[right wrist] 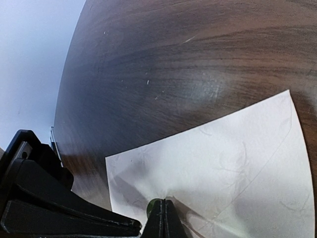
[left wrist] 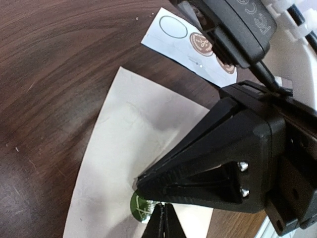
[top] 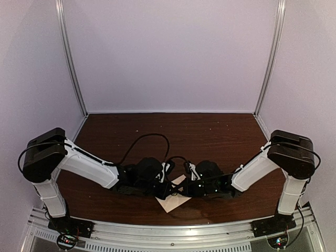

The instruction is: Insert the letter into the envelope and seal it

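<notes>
We had the left gripper and right gripper both pressed shut, tips meeting on the envelope by the near edge of the table.

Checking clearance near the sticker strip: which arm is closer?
Right. In the left wrist view the right arm overlaps the sticker strip, while the right gripper, shut, tips down onto the paper. The left gripper, shut, points at the same spot, the strip beyond it.

Table glossy dark wood; fingers matt black plastic.
</notes>
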{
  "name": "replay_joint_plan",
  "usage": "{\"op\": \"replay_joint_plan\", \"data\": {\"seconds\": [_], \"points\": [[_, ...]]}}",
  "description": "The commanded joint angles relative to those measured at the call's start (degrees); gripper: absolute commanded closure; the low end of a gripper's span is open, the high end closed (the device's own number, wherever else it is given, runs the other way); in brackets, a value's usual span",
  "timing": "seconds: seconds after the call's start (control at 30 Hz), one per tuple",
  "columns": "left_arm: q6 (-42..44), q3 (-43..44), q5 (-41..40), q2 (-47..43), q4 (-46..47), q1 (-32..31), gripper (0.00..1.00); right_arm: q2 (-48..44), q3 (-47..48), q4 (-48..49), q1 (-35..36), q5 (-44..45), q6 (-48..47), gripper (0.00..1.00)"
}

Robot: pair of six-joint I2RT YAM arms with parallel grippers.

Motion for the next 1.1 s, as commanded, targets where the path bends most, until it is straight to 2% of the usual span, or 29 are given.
{"op": "replay_joint_plan", "data": {"seconds": [0.0, 0.57, 0.93, 1.07], "points": [[1.15, 1.82, 1.10, 2.44, 2.40, -0.26, 1.00, 0.88, -1.52, -7.76, 0.03, 2.35, 0.10, 1.00], [-1.22, -4.65, 0.03, 3.12, 2.29, -0.20, 1.00, -1.24, -2.29, -9.25, 0.03, 3.41, 0.11, 1.00], [-1.99, -5.34, -1.65, 0.71, 0.95, -0.18, 1.00, -7.93, -4.00, -11.85, -0.05, 4.78, -1.14, 1.00], [-0.55, -2.20, -3.48, -3.10, -3.28, -0.20, 1.00, -13.25, -3.10, -15.11, -0.05, 6.18, -3.34, 1.00]]}}
